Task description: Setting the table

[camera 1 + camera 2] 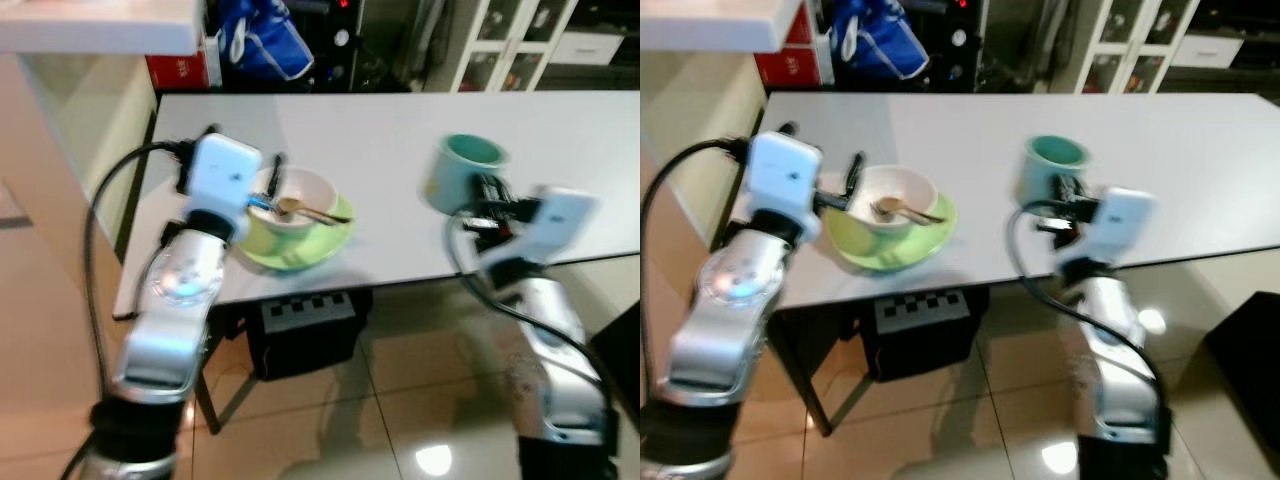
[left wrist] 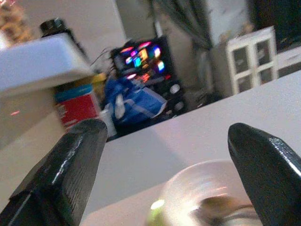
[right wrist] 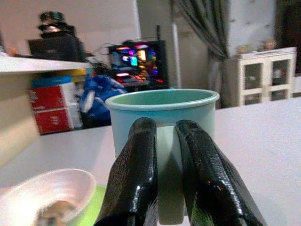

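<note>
Nearest, the right hand (image 3: 162, 188) pinches the handle of a pale green ceramic mug (image 3: 162, 120) near the white bench's (image 1: 380, 130) front edge. Left of it, the left hand (image 2: 164, 160) is spread wide just before a white bowl (image 1: 300, 200) holding a metal spoon (image 1: 305, 211), set on a lime green plate (image 1: 300, 245). Beyond both, open bench top runs to the far edge.

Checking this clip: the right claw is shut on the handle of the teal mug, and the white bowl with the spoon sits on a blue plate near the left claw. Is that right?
Not quite: the plate is light green, not blue, as the left eye view shows. The rest holds: the right claw is shut on the handle of the teal mug, and the white bowl with the spoon sits on that plate near the left claw.
</note>
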Robot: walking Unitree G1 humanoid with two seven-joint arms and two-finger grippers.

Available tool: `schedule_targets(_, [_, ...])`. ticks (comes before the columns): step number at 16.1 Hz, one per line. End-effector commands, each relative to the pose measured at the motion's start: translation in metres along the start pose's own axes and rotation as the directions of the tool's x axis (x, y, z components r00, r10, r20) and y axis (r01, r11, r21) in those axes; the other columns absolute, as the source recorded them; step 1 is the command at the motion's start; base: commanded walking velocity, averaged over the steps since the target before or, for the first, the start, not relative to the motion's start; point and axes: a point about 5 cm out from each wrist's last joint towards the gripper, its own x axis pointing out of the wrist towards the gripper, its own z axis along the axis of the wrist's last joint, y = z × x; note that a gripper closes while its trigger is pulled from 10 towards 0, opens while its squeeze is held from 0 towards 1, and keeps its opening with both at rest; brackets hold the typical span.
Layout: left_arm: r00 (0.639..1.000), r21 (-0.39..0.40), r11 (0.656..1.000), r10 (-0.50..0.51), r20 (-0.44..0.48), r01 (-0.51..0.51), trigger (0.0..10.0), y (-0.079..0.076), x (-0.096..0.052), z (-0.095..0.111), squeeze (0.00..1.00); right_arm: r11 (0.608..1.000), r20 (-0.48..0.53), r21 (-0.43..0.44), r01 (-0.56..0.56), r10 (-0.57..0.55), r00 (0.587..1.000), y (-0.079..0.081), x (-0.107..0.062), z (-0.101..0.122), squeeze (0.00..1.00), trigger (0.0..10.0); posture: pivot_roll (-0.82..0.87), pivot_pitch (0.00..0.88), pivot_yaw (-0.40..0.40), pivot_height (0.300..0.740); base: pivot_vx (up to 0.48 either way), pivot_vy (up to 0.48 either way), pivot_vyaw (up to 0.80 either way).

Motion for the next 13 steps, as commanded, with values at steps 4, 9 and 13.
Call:
schedule_targets(4, [1.0,-0.004,1.0,-0.023,0.006,0.023,10.0,-0.0073,0.001,0.003,0.0,0.999,0.039,-0.029,0.045,-0.044,0.998,-0.0134,0.0014,0.008,0.0,10.0,0.02,0.0,-0.061,0.74,0.336,0.0,0.0])
schedule_targets(9, [1.0,-0.006,1.0,-0.031,0.002,0.031,10.0,-0.0082,-0.0007,0.0023,0.0,0.997,0.039,-0.046,0.058,-0.056,0.998,-0.0191,0.0049,0.0091,0.0,10.0,0.02,0.0,-0.057,0.74,0.338,0.0,0.0])
schedule_targets(13, [0.999,-0.005,0.999,-0.033,-0.007,0.033,10.0,-0.0087,-0.0026,0.0,0.0,0.997,0.038,-0.046,0.058,-0.056,0.998,-0.0202,0.007,0.0088,0.0,10.0,0.02,0.0,-0.058,0.74,0.34,0.0,0.0])
